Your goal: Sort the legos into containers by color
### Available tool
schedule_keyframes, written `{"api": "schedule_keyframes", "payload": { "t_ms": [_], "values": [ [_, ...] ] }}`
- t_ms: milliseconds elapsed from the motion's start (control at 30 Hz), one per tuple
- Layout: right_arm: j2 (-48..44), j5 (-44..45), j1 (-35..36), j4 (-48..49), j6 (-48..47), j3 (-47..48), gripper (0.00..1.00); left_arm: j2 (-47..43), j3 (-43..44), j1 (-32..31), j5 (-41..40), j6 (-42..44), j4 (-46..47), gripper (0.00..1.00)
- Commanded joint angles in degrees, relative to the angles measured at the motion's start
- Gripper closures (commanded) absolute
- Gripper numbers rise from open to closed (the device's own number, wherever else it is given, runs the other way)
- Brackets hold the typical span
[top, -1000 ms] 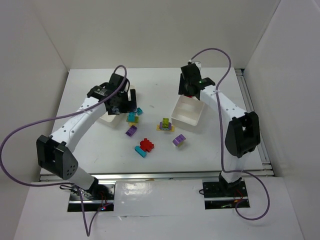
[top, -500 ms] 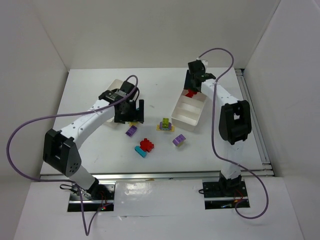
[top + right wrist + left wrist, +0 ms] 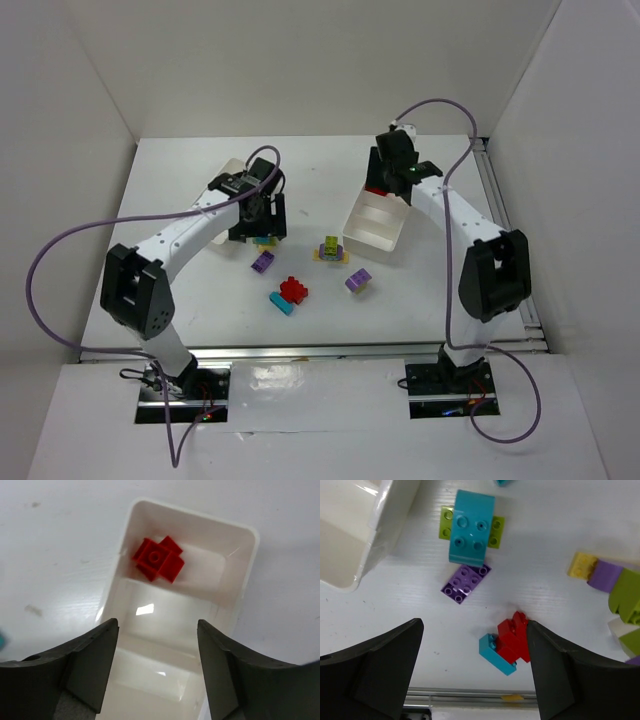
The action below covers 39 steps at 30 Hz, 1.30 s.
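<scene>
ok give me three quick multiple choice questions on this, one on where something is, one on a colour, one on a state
1. Where is the red brick in the right wrist view?
A. on the bare table
B. in the end compartment of the white tray
C. clamped in a gripper

2. In the left wrist view, what colour is the brick lying across the lime green brick?
A. cyan
B. yellow
C. red

3. How is the right gripper?
A. shut on a brick
B. open, holding nothing
C. out of view

Answers:
1 B, the red brick lies inside the tray's walls, beyond a divider.
2 A, the cyan brick covers its middle, with green showing at both sides.
3 B, its jaws stand apart above the tray with nothing between them.
</scene>
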Motion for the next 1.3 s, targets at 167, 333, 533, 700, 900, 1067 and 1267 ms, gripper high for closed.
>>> {"api": "schedule_keyframes", "payload": {
  "t_ms": [167, 333, 533, 700, 900, 1067, 1267],
  "values": [
    [-7.9, -0.5, 5.1, 0.3, 0.0, -3.7, 0.26, 9.2, 7.2, 2.2, -4.6, -3.4, 1.7, 0.11],
    [-7.3, 1.1, 5.6, -1.0, 0.0, -2.4, 0.26, 15.1, 10.5, 3.4, -3.9, -2.1, 2.2, 0.21],
    [-6.8, 2.1, 5.6, -1.6, 0.0, -1.2, 0.26, 17.1, 10.5, 3.9, -3.3, -1.1, 3.5, 0.29],
    [-6.8, 2.1, 6.1, -1.6, 0.0, -0.7, 0.26, 17.7, 9.4, 3.9, -2.8, -1.1, 3.5, 0.32],
    [-6.8, 0.2, 6.1, -2.1, 0.0, -0.7, 0.26, 15.2, 12.2, 3.9, 2.7, 3.0, 5.4, 0.64],
    [-6.8, -22.4, 1.4, -0.5, -1.0, 0.5, 0.23, 9.8, 13.1, 5.0, 12.5, 10.1, 10.0, 1.00],
    [-6.3, -41.7, 1.4, -0.4, -2.9, 2.5, 0.22, 6.6, 17.3, 9.7, 27.4, 16.0, 10.6, 1.00]
  ]
}}
